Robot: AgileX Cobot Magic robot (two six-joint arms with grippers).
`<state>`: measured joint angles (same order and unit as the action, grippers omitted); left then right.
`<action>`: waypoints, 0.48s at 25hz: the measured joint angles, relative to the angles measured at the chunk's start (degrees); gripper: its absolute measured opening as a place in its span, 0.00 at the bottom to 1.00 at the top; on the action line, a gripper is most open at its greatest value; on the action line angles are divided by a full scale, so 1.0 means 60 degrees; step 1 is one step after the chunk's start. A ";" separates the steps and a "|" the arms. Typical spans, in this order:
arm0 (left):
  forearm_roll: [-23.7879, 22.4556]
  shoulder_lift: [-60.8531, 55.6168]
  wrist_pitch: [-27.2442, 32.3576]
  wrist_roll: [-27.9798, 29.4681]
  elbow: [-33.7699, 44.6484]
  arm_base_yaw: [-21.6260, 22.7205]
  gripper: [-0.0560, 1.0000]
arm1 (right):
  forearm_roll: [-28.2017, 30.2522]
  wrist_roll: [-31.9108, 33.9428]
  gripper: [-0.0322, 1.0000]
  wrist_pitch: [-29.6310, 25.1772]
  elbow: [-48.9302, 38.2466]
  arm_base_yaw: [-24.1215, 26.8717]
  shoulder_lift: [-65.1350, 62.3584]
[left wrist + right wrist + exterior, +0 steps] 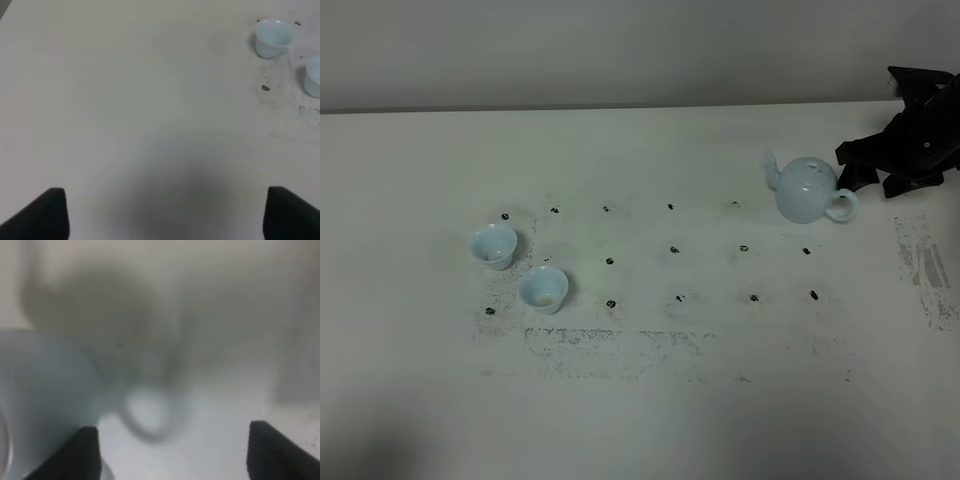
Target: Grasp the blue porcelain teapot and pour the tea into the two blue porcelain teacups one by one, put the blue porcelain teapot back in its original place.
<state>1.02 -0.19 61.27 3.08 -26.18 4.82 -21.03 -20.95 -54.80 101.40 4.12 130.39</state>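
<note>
Exterior high view has the teapot (807, 190) upright on the desk (720, 400) at the right, lid on and spout pointing left. Its handle (842, 206) faces the right tool (868, 176), which sits just beside it; whether they touch cannot be told. The blurred right wrist view shows that tool's jaws wide apart and holding nothing, with the handle ahead between them. At the left, well apart from the teapot, the far cup (494, 245) and the near cup (544, 289) stand upright near each other. Dark marks (674, 250) dot the desk between. The left tool (167, 215) is also wide and empty above bare desk, apart from both cups.
</note>
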 joint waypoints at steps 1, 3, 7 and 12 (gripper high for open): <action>0.0000 0.0000 0.0000 0.0000 0.0000 0.0000 0.76 | -0.0046 0.0000 0.60 -0.0036 0.0000 0.0000 0.0000; 0.0000 0.0000 0.0000 0.0000 0.0000 0.0000 0.76 | -0.0075 0.0000 0.60 -0.0049 0.0000 -0.0023 0.0000; 0.0000 0.0000 0.0000 0.0000 0.0000 0.0000 0.76 | -0.0132 0.0000 0.60 0.0024 0.0000 -0.0076 0.0000; 0.0000 0.0000 0.0000 0.0000 0.0000 0.0000 0.76 | 0.0648 0.0222 0.60 0.0347 0.0008 -0.0057 0.0008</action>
<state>1.02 -0.19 61.27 3.08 -26.18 4.82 -17.14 -19.62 -52.71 101.45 3.78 130.44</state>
